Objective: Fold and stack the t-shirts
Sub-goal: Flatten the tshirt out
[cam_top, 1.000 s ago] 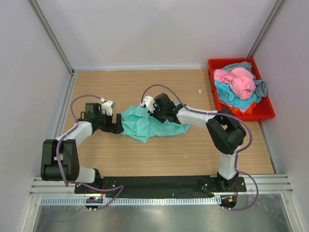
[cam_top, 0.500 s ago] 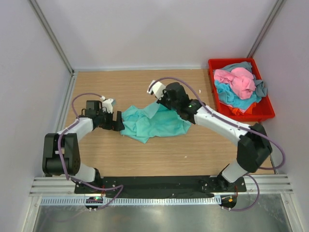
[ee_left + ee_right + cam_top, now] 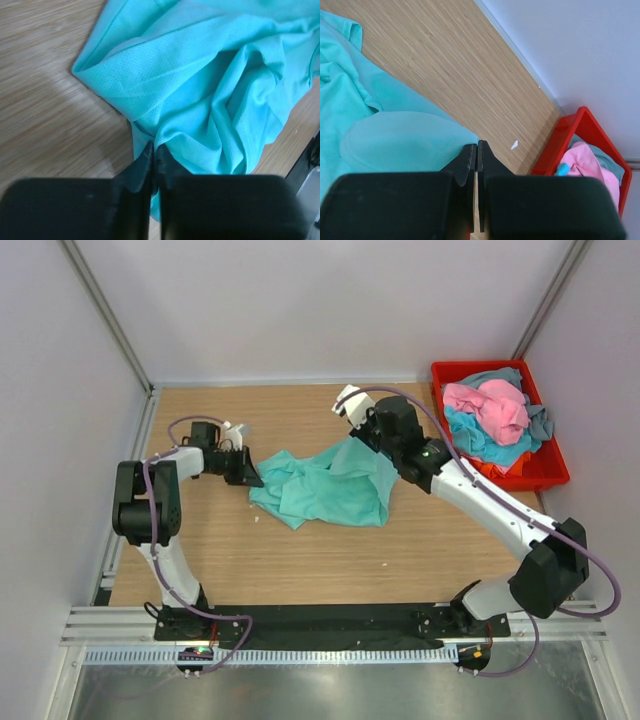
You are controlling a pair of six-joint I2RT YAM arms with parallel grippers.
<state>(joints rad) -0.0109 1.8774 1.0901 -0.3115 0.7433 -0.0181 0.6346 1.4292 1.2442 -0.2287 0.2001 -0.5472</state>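
From above, the fingertips of both grippers are hidden under their own bodies, and the heap in the red bin (image 3: 552,476) is too tangled to count surely: a pink t-shirt (image 3: 490,405), a turquoise-blue t-shirt (image 3: 478,440) and a grey-blue t-shirt (image 3: 497,376) show. The left arm is folded and reaches low over the table (image 3: 300,560). The right arm stretches far forward. The left gripper (image 3: 153,149) has its jaws pressed on a fold of the one teal-green t-shirt (image 3: 330,485), which spreads ahead of them. The right gripper (image 3: 477,146) pinches the other edge, with the cloth to the left of its jaws and the bin beyond them to the right.
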